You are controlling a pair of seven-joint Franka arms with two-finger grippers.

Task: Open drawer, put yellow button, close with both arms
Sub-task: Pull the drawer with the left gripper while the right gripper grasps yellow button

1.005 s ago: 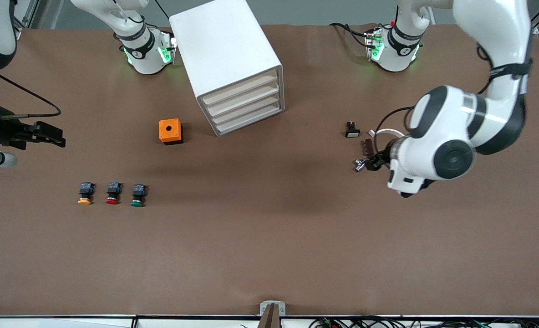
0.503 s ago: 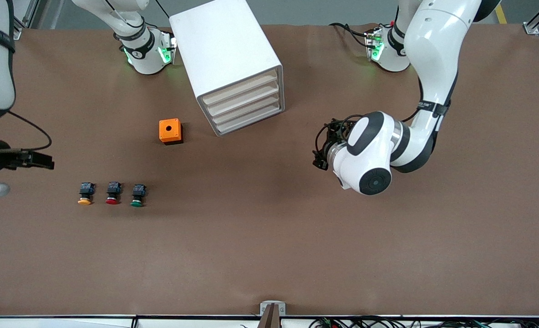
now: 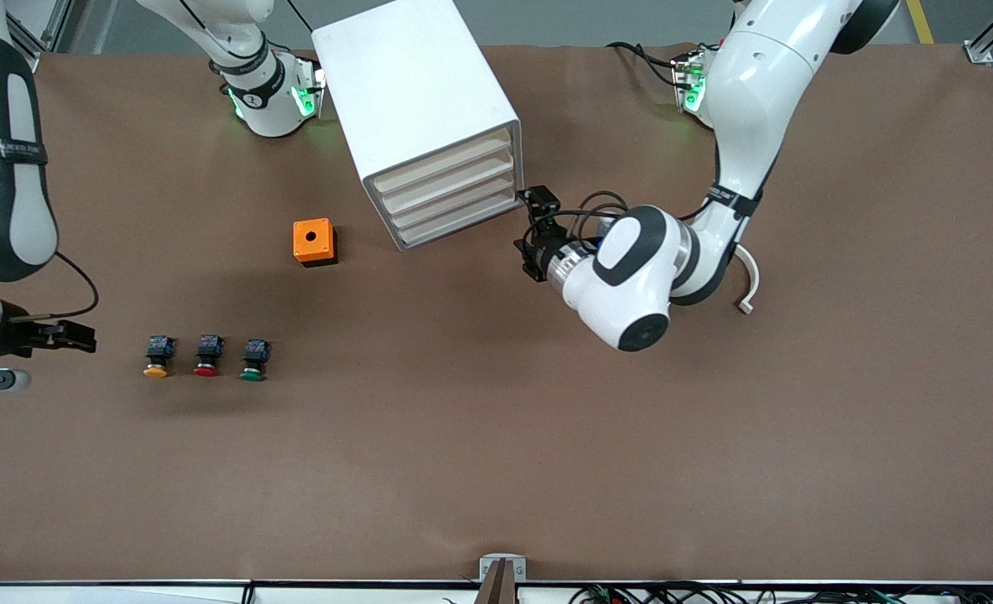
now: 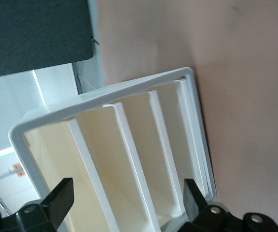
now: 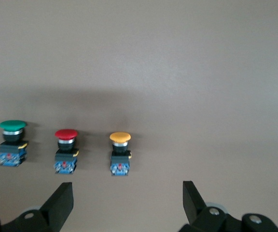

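The drawer (image 3: 444,163), topmost in the cabinet (image 3: 417,109), was still shut; my left hand (image 3: 535,235) had swung in from the left arm's end to its front, fingers spread, ready to pull. The yellow button (image 3: 156,358) sat untouched on the counter (image 3: 496,453), my right hand (image 3: 64,335) nearing, released

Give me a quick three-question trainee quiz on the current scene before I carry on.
1. True or false: the drawer is already pulled out.
2. Which button lies nearest the right gripper: A) green button, B) red button, C) yellow button?
3. What is the left gripper facing?

Key:
1. False; all four drawers are shut.
2. C.
3. The cabinet front, jaws open.
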